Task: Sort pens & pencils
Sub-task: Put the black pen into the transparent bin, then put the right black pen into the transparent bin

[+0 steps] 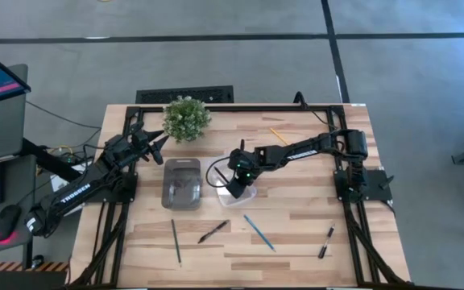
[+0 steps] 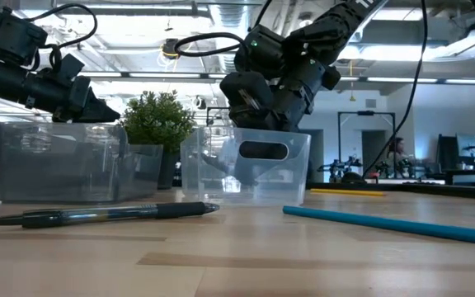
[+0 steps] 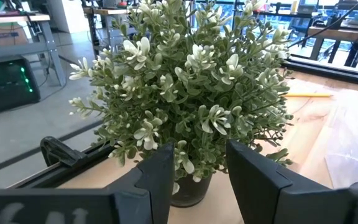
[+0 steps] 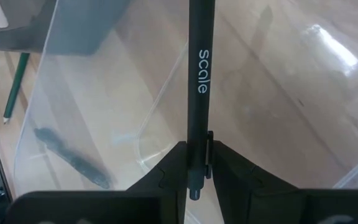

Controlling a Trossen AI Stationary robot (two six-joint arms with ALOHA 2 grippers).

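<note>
Black pen (image 4: 197,93), lettered "scale", stands between the fingers of the right tool (image 1: 238,182), which is closed narrowly on it, directly over the clear bin (image 1: 240,193). Release into that bin appears imminent; whether the grip has begun to slacken cannot be told.

Taking the clear bin as landmark: the grey bin (image 1: 182,184) sits just beside it toward the left arm; what lies inside is too blurred to identify. On the open worktop (image 1: 296,234), on the side of the clear bin away from the plant (image 1: 187,118), lie a dark green pencil (image 1: 176,242), a second pen (image 1: 213,232) and a blue pencil (image 1: 258,231). A third pen (image 1: 326,241) lies well apart toward the right arm's base. The yellow pencil (image 1: 279,135) lies on the plant's side of the bin, toward the right arm.

Left tool (image 3: 197,177) hangs idle at the plant, fingers parted, empty.

Assessment: sorting is at an early stage. One pen is being delivered; two pens and all three pencils remain loose.
</note>
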